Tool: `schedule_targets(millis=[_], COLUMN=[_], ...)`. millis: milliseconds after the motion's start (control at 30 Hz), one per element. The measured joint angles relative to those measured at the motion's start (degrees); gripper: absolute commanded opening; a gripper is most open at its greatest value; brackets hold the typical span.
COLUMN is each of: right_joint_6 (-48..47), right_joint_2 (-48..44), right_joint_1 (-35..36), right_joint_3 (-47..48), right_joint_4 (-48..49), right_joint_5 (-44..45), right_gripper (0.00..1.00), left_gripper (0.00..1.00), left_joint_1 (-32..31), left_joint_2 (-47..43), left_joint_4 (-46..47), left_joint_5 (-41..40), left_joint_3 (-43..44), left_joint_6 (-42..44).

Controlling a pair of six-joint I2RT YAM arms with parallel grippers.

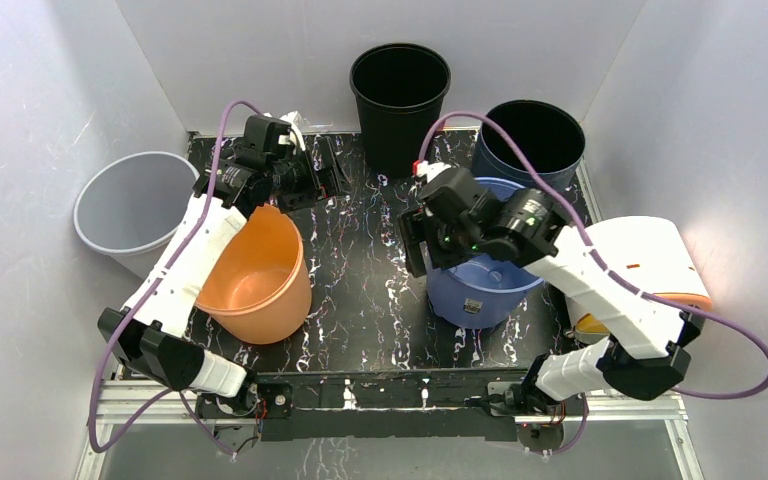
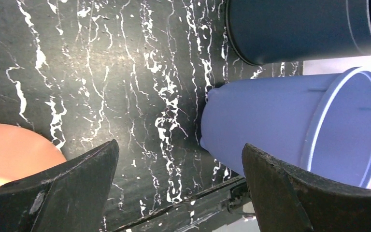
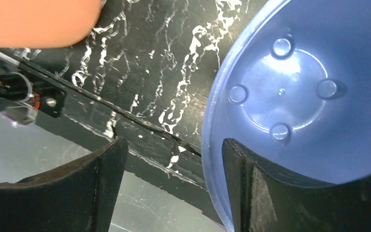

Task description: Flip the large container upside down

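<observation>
The large container is a light blue plastic bucket (image 1: 480, 295) (image 2: 270, 121) (image 3: 294, 87), standing mouth up on the right half of the black marbled mat (image 1: 360, 280). My right gripper (image 1: 415, 245) (image 3: 174, 164) is open and straddles its near-left rim. One finger (image 3: 270, 193) is inside the bucket against the wall. The other finger (image 3: 77, 183) is outside, with a gap to the rim. My left gripper (image 1: 325, 170) (image 2: 180, 183) hangs wide open and empty over the back of the mat, beyond the orange bucket (image 1: 260, 280) (image 2: 14, 150) (image 3: 38, 19).
A black bucket (image 1: 400, 85) and a dark blue bucket (image 1: 530, 135) (image 2: 294, 24) stand behind the light blue one. A grey bucket (image 1: 130, 205) sits off the mat's left edge. A white and orange container (image 1: 650, 260) lies at the right. White walls enclose three sides.
</observation>
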Motion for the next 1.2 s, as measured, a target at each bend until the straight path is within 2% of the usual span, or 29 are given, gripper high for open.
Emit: schedule_targets(millis=[200,300,333,400,467,733,900,967,1067,1200], right_joint_6=[2.69,3.21,3.41,3.5,3.58,2.49,2.89,3.41,5.73,11.15], right_joint_2=[2.47,2.45,2.43,2.4,2.43,4.46,9.88,10.73,10.14,2.86], right_joint_1=[6.14,6.64,6.64,6.54,6.56,6.56,6.58,6.4,4.96,0.28], right_joint_3=[-2.62,-3.82,-4.2,-4.92,-5.42,-1.01,6.99,7.5,4.98,-9.44], right_joint_4=[-0.92,-0.98,-0.9,-0.83,-0.72,1.09,10.1,15.19,23.74,36.33], right_joint_5=[8.02,10.14,10.69,11.78,12.39,12.63,10.34,10.12,8.17,4.72], right_gripper=[0.39,0.32,0.27,0.09,0.02,0.0,0.0,0.0,0.0,0.0], left_gripper=[0.98,0.98,0.98,0.98,0.98,0.98,0.98,0.98,0.98,0.98], left_joint_1=[1.81,2.86,3.04,3.3,3.34,3.34,3.34,3.32,3.34,3.34], left_joint_2=[-0.02,-0.02,-0.02,-0.02,-0.17,-0.94,-0.85,-1.22,-3.48,-7.02], left_joint_4=[0.35,-0.55,-0.9,-1.22,-1.27,-3.37,-6.97,-7.34,-7.23,-7.1], left_joint_5=[3.63,4.57,5.05,6.14,7.26,8.41,8.63,8.04,5.77,2.82], left_joint_3=[0.04,1.03,1.75,3.52,5.33,13.51,21.9,24.46,26.01,25.97], left_joint_6=[-1.49,-1.9,-2.08,-2.45,-2.8,-3.23,-3.34,-3.39,-3.72,-3.78])
